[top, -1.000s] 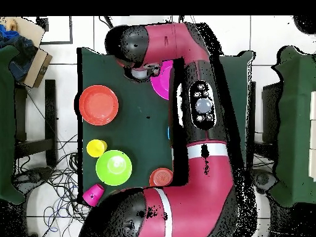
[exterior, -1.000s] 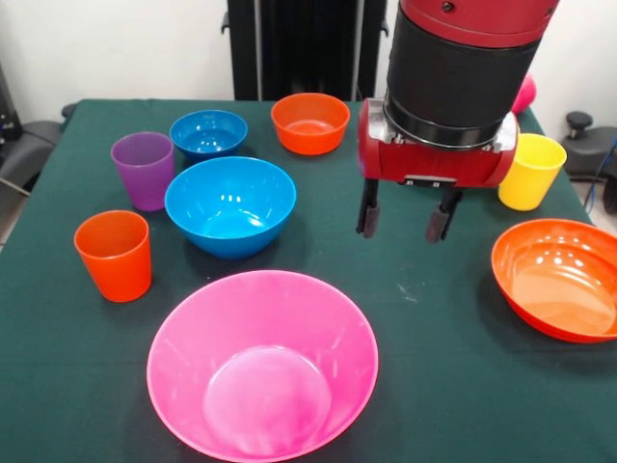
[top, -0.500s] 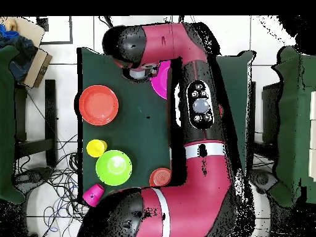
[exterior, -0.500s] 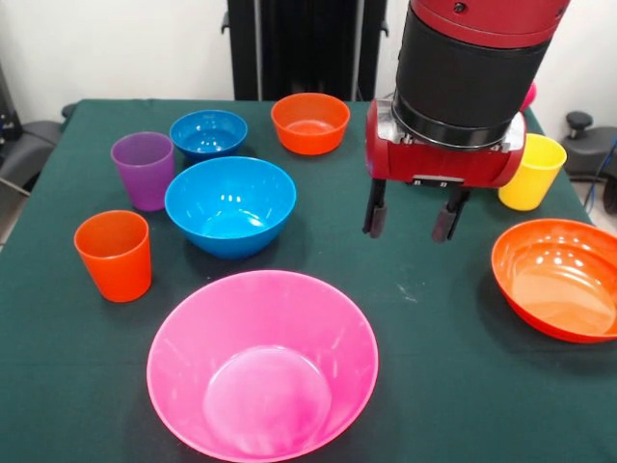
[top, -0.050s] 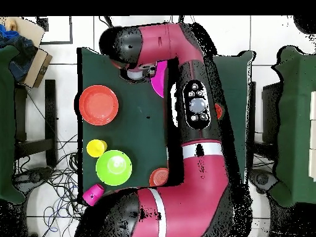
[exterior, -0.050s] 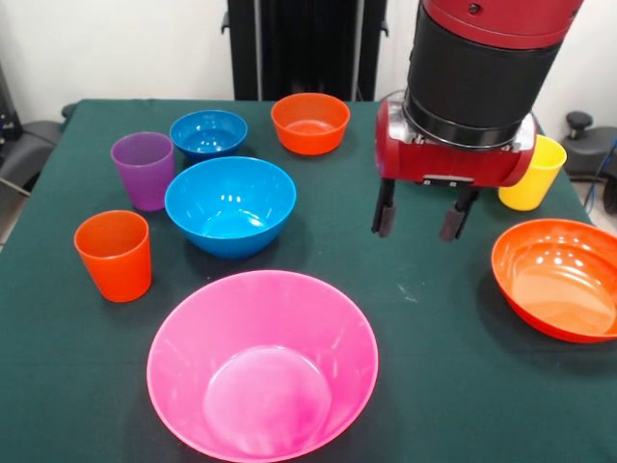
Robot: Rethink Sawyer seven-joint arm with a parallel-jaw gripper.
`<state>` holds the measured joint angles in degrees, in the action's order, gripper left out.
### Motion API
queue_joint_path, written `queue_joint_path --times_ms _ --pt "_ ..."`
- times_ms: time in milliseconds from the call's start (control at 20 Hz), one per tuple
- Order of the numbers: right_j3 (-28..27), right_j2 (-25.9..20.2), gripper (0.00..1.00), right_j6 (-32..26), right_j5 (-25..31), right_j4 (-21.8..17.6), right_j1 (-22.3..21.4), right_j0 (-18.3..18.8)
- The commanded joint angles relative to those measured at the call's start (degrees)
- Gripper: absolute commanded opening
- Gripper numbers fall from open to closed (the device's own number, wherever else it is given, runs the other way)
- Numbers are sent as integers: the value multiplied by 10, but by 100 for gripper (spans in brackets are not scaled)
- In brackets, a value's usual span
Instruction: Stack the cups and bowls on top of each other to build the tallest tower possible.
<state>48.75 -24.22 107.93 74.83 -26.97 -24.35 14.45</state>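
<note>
While nothing was stacked yet, this was how it looked:
gripper: the gripper (exterior, -0.050s: 420, 214) hung at right of centre in the front view, fingers apart, holding nothing, over bare green table (exterior, -0.050s: 434, 386).
closest stuff: large orange bowl (exterior, -0.050s: 561, 278) sat lower right of it, yellow cup (exterior, -0.050s: 531, 172) upper right. Both were near, neither touching.
other option: very large pink bowl (exterior, -0.050s: 262, 363) lay lower left at the bottom centre, a bit further off.
rest: medium blue bowl (exterior, -0.050s: 230, 204), purple cup (exterior, -0.050s: 144, 170) and orange cup (exterior, -0.050s: 115, 255) were way off left.
my guess: a right-side piece was next, but I couldn't tell which.
overhead: lime green bowl (top, -0.050s: 113, 167) sat at lower left.
</note>
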Motion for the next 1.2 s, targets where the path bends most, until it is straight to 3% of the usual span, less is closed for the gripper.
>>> queue_joint_path --times_ms 50,1200 --pt "67 14 100 -44 -42 -30 17 -18" --pt "73 21 100 -38 -49 -25 24 -30"
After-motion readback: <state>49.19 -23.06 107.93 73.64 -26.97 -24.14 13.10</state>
